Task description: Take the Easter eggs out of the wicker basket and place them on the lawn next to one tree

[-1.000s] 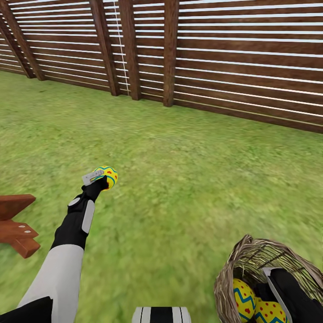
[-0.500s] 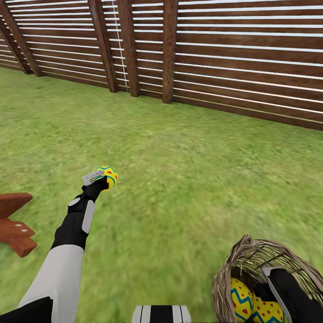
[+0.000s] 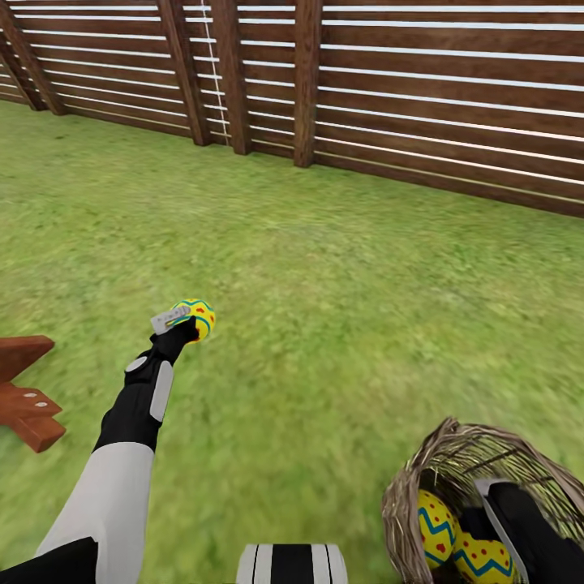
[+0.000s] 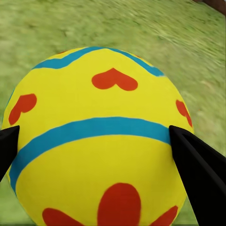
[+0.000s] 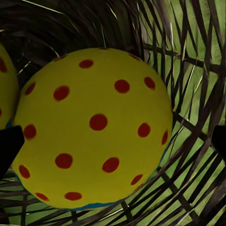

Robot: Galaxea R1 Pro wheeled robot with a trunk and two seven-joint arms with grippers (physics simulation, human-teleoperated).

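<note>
Easter eggs first: one egg [image 3: 195, 317] is clamped in the left hand [image 3: 185, 319], held out over the lawn [image 3: 341, 268], so it counts as taken out but not yet put down. In the left wrist view that egg [image 4: 101, 141] is seen pinched between the two dark fingers [image 4: 197, 165], yellow with blue bands and red hearts. Two more eggs [image 3: 438, 527] are left in the wicker basket [image 3: 405, 503], tipped on the grass at lower right. The right hand [image 5: 113, 141] is parked around the dotted egg [image 5: 92, 127] with fingertips apart, nothing gripped by the look of it. No tree can be made out, just a slatted fence [image 3: 422, 89], so roughly a third done at best.
</note>
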